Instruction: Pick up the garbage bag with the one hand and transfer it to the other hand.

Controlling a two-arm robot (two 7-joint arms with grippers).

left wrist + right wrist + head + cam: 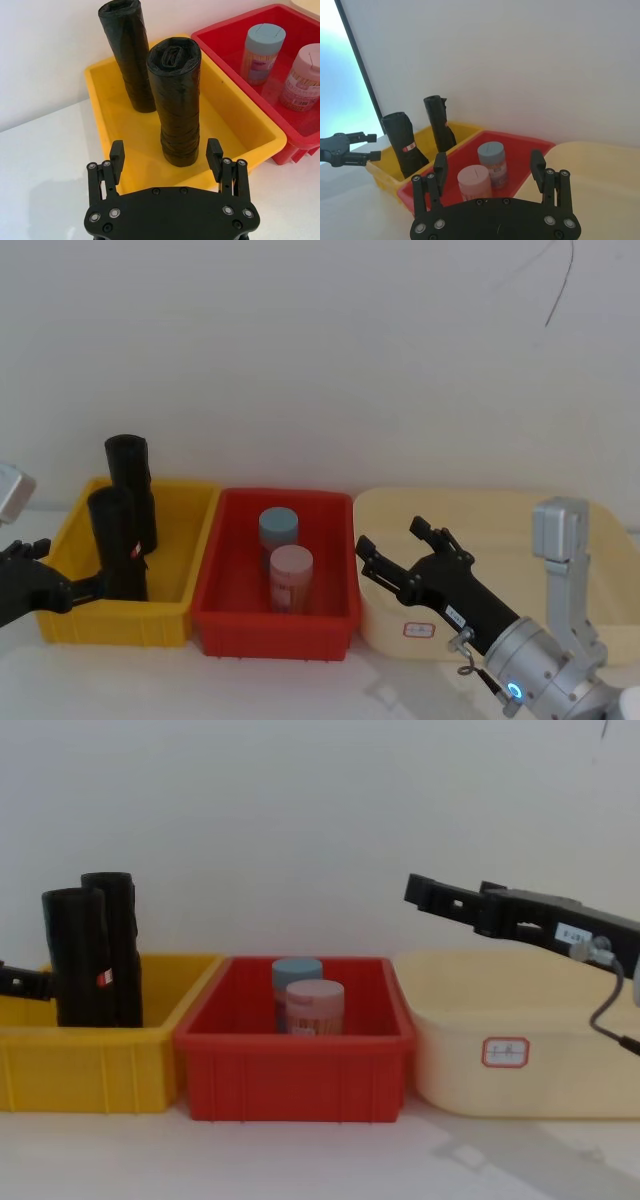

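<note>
Far left, your left gripper [166, 152] sits low at the front wall of the yellow bin [235, 115]. Its fingers are spread wide, both short of the garbage bag [175, 100], and they grip nothing. The bag stands upright in the bin with the red-and-white sticker on its side. Just behind it stands the second black roll [127, 55], leaning a little. Next along is the red bin [270, 632], with a blue-lidded jar [278, 530] and a pink-lidded jar [291, 575] upright inside. On the right, your right gripper [392, 538] hangs above the cream tub [500, 515], fingers apart and empty, pointing toward the red bin.
</note>
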